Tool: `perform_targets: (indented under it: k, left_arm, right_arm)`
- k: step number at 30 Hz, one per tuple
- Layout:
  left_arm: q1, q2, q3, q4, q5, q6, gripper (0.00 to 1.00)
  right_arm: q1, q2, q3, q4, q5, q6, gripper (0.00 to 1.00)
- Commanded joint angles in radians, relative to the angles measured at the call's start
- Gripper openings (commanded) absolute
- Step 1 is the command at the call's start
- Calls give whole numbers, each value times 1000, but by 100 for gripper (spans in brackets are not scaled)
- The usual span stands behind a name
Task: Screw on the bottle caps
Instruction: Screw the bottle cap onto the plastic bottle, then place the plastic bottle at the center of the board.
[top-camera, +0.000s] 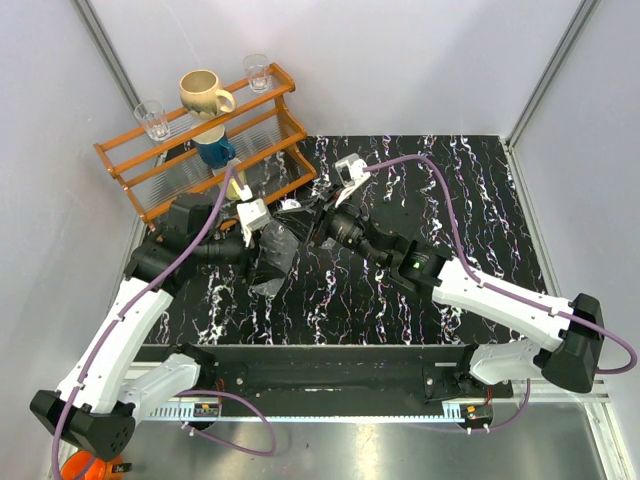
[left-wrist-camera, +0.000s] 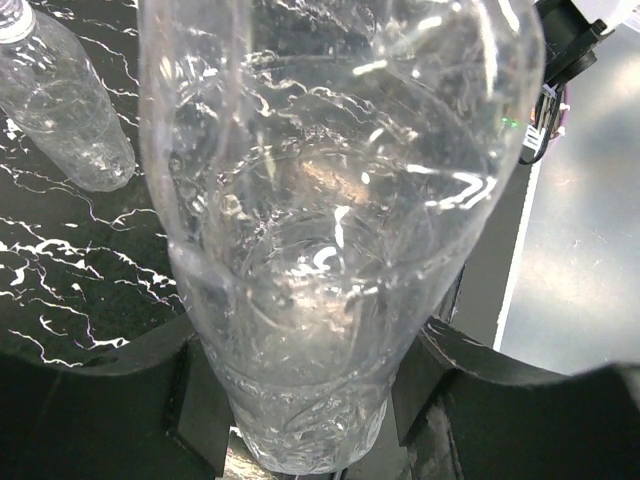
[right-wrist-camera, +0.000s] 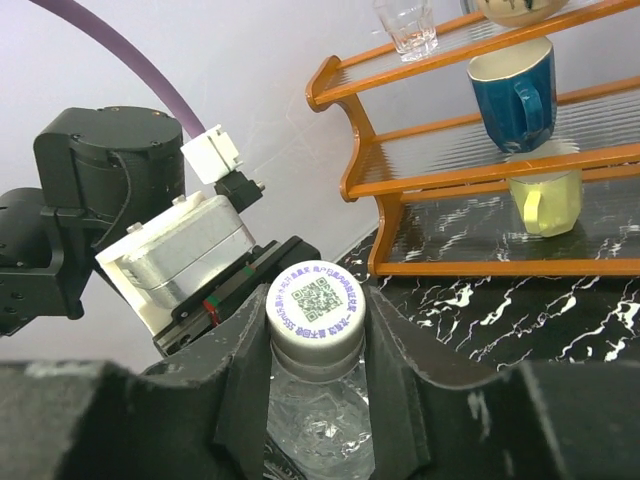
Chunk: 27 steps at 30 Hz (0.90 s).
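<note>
In the left wrist view a clear ribbed bottle (left-wrist-camera: 330, 250) fills the frame, and my left gripper (left-wrist-camera: 310, 400) is shut on its body with a black finger (left-wrist-camera: 195, 400) pressing each side. From above, this bottle (top-camera: 272, 252) lies tilted between the two arms. Its white bottle cap (right-wrist-camera: 316, 300), printed with a code, sits on the neck. My right gripper (right-wrist-camera: 317, 305) is shut on that cap, fingers touching both sides. A second bottle (left-wrist-camera: 70, 110) stands on the table behind, a white cap (left-wrist-camera: 12, 22) on its neck.
An orange wooden rack (top-camera: 200, 150) stands at the back left with clear glasses (top-camera: 152, 118), a cream mug (top-camera: 205, 93) and a blue mug (top-camera: 214, 150). The rack (right-wrist-camera: 450, 170) is close behind the right gripper. White walls enclose the black marbled table (top-camera: 450, 190).
</note>
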Motion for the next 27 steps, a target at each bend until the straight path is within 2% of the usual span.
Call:
perform_targets:
  k: [1, 3, 4, 5, 6, 7, 8, 9, 15, 19, 24, 27]
  left_arm:
    - [5, -11, 8, 23, 68, 28, 0]
    - [5, -11, 12, 23, 63, 23, 1]
    - [5, -10, 14, 26, 47, 17, 8]
    - [5, -11, 15, 29, 31, 8, 31]
    - [5, -11, 23, 32, 10, 2, 48]
    - [5, -14, 26, 32, -33, -3, 61]
    - [5, -17, 34, 33, -55, -12, 91]
    - [7, -19, 48, 33, -78, -15, 99]
    - [39, -42, 124, -14, -197, -10, 99]
    - [77, -60, 179, -59, -240, -12, 99]
    - [131, -27, 290, -158, -314, -17, 99]
    - [200, 15, 351, -241, -331, -12, 99]
  right_arm:
    - [1, 11, 11, 49, -14, -35, 33]
    - [1, 11, 7, 46, -21, -46, 22]
    - [1, 10, 6, 46, -24, -51, 19]
    - [1, 5, 3, 37, -21, -57, 16]
    - [1, 1, 3, 31, -21, -75, 12]
    - [1, -7, 4, 22, -18, -91, 11]
    - [1, -15, 9, -7, -5, -106, 11]
    - [1, -21, 10, -24, 2, -143, 10]
    - [1, -62, 4, -123, 58, -288, 8]
    - [2, 20, 0, -101, 39, -347, 8]
    - [14, 163, -46, 146, -22, -420, 6]
    - [21, 313, -29, 296, -42, -483, 7]
